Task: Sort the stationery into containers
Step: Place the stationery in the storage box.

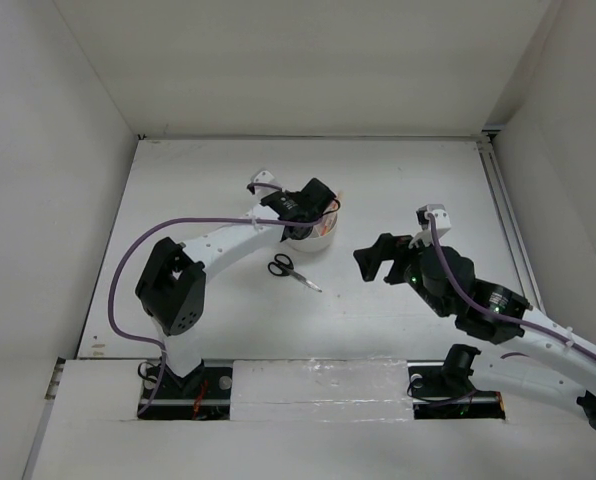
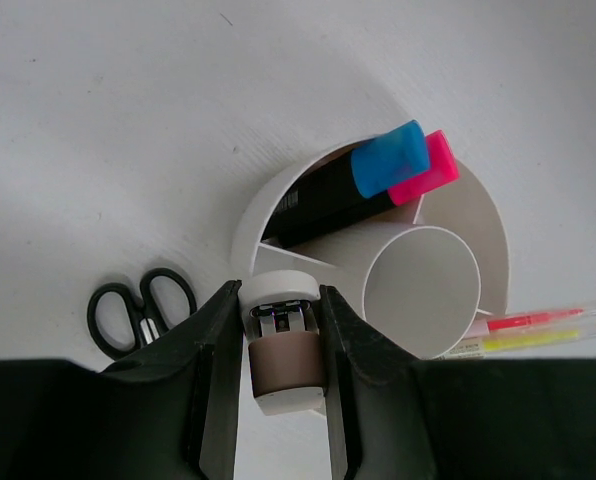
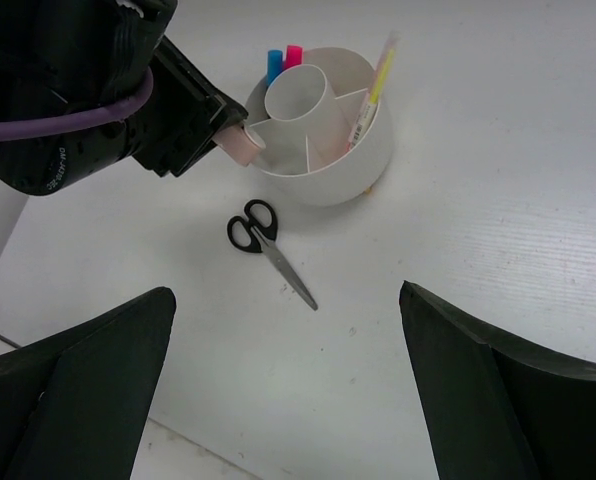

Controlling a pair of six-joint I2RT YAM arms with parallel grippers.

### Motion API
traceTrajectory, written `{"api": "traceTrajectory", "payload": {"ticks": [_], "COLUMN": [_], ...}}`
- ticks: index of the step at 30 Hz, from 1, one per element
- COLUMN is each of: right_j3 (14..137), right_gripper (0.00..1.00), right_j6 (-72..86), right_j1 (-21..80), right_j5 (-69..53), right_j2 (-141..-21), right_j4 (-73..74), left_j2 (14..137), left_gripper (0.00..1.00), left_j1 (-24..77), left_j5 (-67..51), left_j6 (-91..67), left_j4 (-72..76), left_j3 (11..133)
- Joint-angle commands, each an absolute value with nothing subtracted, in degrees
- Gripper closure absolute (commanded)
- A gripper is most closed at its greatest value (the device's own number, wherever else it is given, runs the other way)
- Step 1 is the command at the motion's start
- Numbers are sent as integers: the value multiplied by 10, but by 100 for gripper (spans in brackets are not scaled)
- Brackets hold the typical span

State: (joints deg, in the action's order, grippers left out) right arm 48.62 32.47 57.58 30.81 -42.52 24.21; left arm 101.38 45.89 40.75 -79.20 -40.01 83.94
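left tool (image 2: 283,325) clamps a small tan stapler (image 2: 286,365) at the near rim of the white tub (image 2: 263,200), the drop-off step apparently in hand. the next move looks to call for carrying it over an open compartment and letting go. highlighters (image 2: 393,165) stand inside the tub. the scissors (image 3: 263,240) lie on the worktop (image 3: 498,200) just beside it. right tool (image 3: 288,350) hangs wide open, well apart.

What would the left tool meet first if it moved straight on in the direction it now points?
Probably the tub. The left tool, shut on a stapler, points at its near rim and the wedge compartment beside the inner tube. Its height above the rim is unclear.
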Motion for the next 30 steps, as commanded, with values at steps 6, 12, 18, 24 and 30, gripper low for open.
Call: {"api": "traceTrajectory", "payload": {"ticks": [6, 12, 18, 24, 30], "right_j3": [489, 489, 489, 489, 489], "right_gripper": [0, 0, 0, 0, 0], "right_j6": [318, 313, 313, 308, 302], "right_j1": [579, 579, 579, 579, 579], "right_j5": [294, 294, 289, 289, 289], "right_j2": [-436, -436, -436, -436, -441], "right_j4": [229, 229, 229, 229, 223], "left_j2": [998, 1004, 1004, 1014, 1014], "left_gripper": [100, 100, 100, 100, 84], "left_j1": [459, 459, 459, 459, 459], "left_j5": [427, 415, 410, 393, 393], "left_j6": [-837, -842, -853, -853, -858], "left_j4": [-358, -329, -317, -307, -307], "left_j3": [835, 819, 808, 802, 796]}}
